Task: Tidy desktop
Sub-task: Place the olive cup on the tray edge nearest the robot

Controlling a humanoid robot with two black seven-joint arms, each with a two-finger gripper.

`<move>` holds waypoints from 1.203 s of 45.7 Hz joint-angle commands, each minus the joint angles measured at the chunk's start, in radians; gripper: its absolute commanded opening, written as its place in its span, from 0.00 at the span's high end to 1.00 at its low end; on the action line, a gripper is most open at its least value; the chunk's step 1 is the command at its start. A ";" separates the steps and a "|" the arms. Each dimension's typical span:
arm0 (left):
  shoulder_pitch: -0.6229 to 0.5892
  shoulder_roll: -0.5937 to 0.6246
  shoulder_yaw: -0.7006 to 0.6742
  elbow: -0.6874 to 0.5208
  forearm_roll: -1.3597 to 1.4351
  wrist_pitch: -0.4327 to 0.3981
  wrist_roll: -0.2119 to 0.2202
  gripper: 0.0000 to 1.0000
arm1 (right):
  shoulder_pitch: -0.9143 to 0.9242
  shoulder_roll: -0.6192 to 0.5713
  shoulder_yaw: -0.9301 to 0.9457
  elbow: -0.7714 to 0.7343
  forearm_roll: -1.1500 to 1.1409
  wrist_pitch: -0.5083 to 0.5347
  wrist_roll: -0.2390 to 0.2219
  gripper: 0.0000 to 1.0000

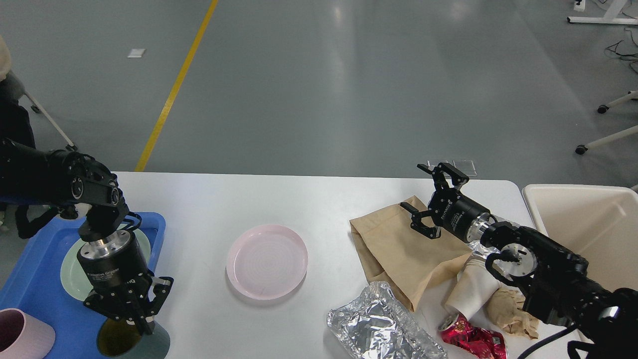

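The white desktop (279, 199) holds a pink plate (267, 261) at its middle. A brown paper bag (398, 254), crumpled foil (379, 326), a white paper cup (473, 289), a crushed red can (473, 340) and crumpled brown paper (508, 309) lie at the right. My left gripper (132, 313) points down at the front left, shut on the rim of a grey-green cup (144, 344) at the blue tray's edge. My right gripper (434, 199) is open and empty, just above the bag's far end.
A blue tray (30, 299) at the left edge holds a pale green plate (70, 274) and a pink cup (22, 335). A cream bin (583, 229) stands beside the table's right end. A person stands at the far left.
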 commanded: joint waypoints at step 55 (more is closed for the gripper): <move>0.236 0.178 0.044 0.278 0.048 0.000 0.001 1.00 | 0.000 0.000 -0.001 0.000 0.000 0.000 0.000 0.00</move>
